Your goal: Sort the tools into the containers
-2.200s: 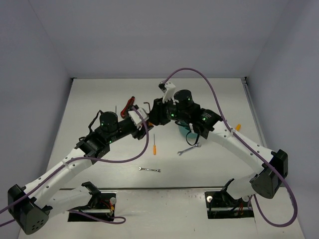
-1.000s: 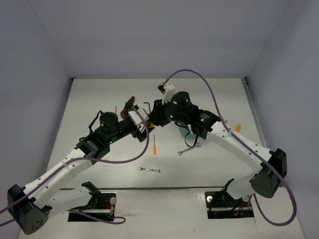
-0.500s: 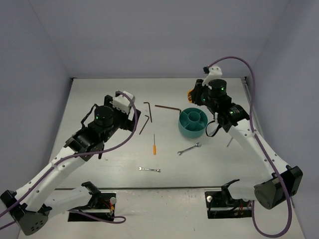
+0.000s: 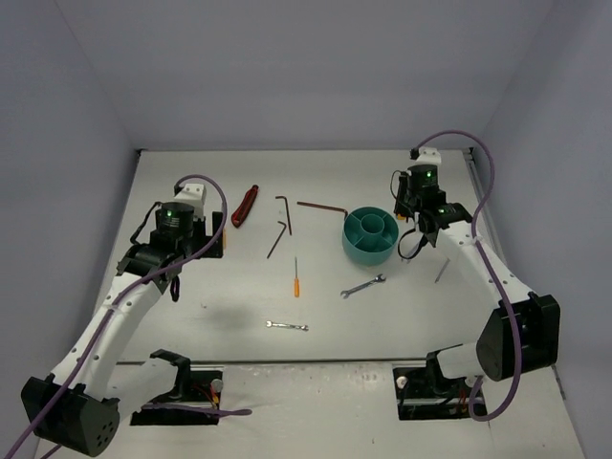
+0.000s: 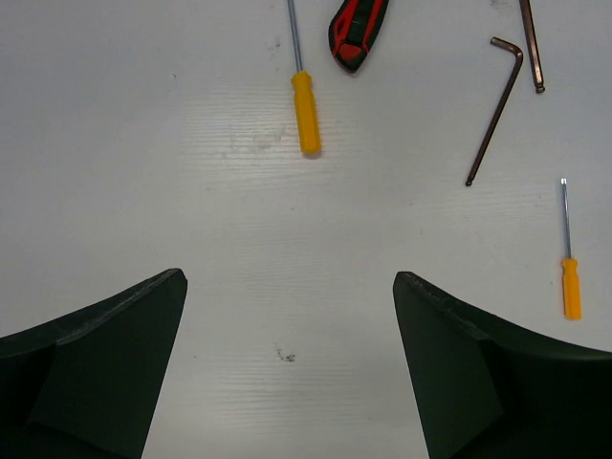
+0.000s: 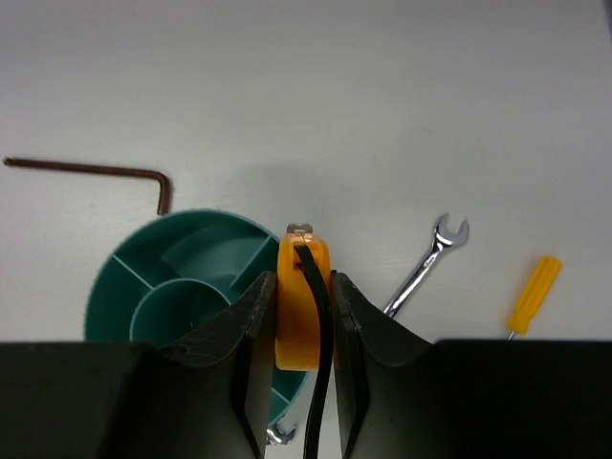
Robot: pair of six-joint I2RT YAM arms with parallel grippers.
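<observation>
The teal tub (image 4: 371, 236) stands right of centre; it also shows in the right wrist view (image 6: 107, 287). My right gripper (image 4: 409, 212) (image 6: 304, 279) is shut on the small yellow tape measure (image 6: 292, 330) and holds it above the tub's right rim. My left gripper (image 4: 207, 242) (image 5: 290, 287) is open and empty above bare table. Ahead of it lie a yellow-handled screwdriver (image 5: 306, 113), the red-and-black-handled tool (image 5: 358, 29) (image 4: 245, 205), two hex keys (image 5: 497, 105) (image 4: 284, 212) and a small orange screwdriver (image 5: 570, 282) (image 4: 295, 279).
A long hex key (image 4: 320, 205) (image 6: 86, 170) lies left of the tub. A silver wrench (image 4: 363, 285) and a smaller one (image 4: 287, 326) lie in front. A yellow screwdriver handle (image 6: 533, 295) lies right of the tub. Walls enclose the table.
Both arms have drawn apart from the table's middle. My left arm pulled back to the left, uncovering the red-handled tool. My right gripper moved right with the tape measure.
</observation>
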